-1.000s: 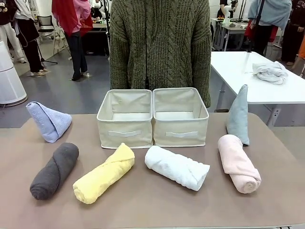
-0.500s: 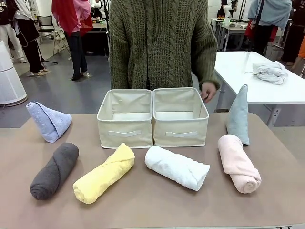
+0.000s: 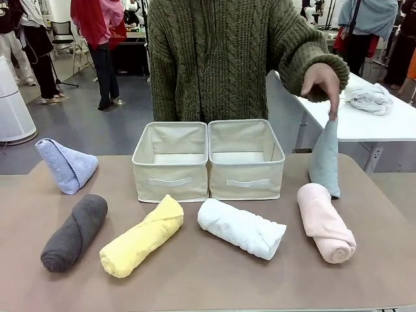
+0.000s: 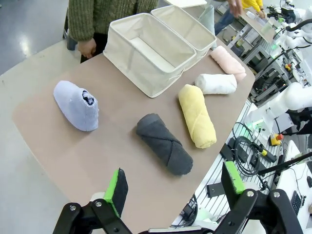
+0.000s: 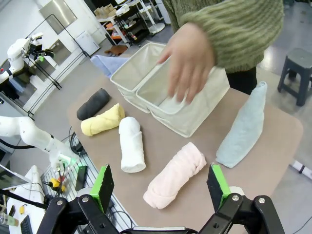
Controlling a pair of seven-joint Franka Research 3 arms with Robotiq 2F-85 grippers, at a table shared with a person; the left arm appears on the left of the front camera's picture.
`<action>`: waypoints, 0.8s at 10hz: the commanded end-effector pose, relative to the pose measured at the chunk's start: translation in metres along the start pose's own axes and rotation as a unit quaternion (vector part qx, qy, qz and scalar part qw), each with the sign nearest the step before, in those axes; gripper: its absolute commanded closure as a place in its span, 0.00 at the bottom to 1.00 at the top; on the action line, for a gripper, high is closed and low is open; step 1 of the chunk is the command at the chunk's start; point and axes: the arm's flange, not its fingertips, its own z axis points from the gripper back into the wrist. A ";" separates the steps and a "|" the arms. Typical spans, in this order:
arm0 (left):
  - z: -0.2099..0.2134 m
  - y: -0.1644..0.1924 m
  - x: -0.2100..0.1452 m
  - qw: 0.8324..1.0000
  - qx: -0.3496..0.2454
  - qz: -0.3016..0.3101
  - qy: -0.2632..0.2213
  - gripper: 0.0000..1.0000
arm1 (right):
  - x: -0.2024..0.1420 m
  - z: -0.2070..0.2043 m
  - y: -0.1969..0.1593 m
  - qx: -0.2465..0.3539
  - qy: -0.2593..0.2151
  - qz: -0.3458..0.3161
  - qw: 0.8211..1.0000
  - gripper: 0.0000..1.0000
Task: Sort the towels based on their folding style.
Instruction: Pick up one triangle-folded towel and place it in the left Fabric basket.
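Note:
Rolled towels lie in a row on the brown table: dark grey (image 3: 75, 233), yellow (image 3: 142, 236), white (image 3: 241, 228) and pink (image 3: 325, 222). A light blue cone towel (image 3: 67, 166) lies at the far left. A grey-blue cone towel (image 3: 325, 158) stands upright at the far right, and the person's hand (image 3: 323, 82) is in the air, clear of its tip. My left gripper (image 4: 175, 183) hangs open high up outside the table's near edge, well short of the dark grey roll (image 4: 163, 143). High up and short of the pink roll (image 5: 175, 174), my right gripper (image 5: 160, 184) is open and holds nothing.
Two beige fabric bins, left (image 3: 170, 182) and right (image 3: 247, 183), stand side by side at the back middle, both empty. A white cloth bundle (image 3: 368, 97) rests on a separate white table (image 3: 390, 130) behind the right corner. The person stands right behind the bins.
The person's hand has come up from beside the right bin and reached out over the table, clear of the grey-blue cone. The towels and bins have not moved.

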 end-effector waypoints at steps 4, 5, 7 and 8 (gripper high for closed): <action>0.001 0.000 0.000 1.000 -0.003 -0.003 -0.003 0.00 | 0.000 0.000 -0.001 0.004 -0.003 0.002 1.000 0.00; 0.001 0.000 0.000 1.000 -0.003 -0.003 -0.003 0.00 | 0.000 0.000 -0.001 0.004 -0.003 0.002 1.000 0.00; 0.001 0.000 0.000 1.000 -0.003 -0.003 -0.003 0.00 | 0.000 0.000 -0.001 0.004 -0.003 0.002 1.000 0.00; 0.001 0.000 0.000 1.000 -0.003 -0.003 -0.003 0.00 | 0.000 0.000 -0.001 0.004 -0.003 0.002 1.000 0.00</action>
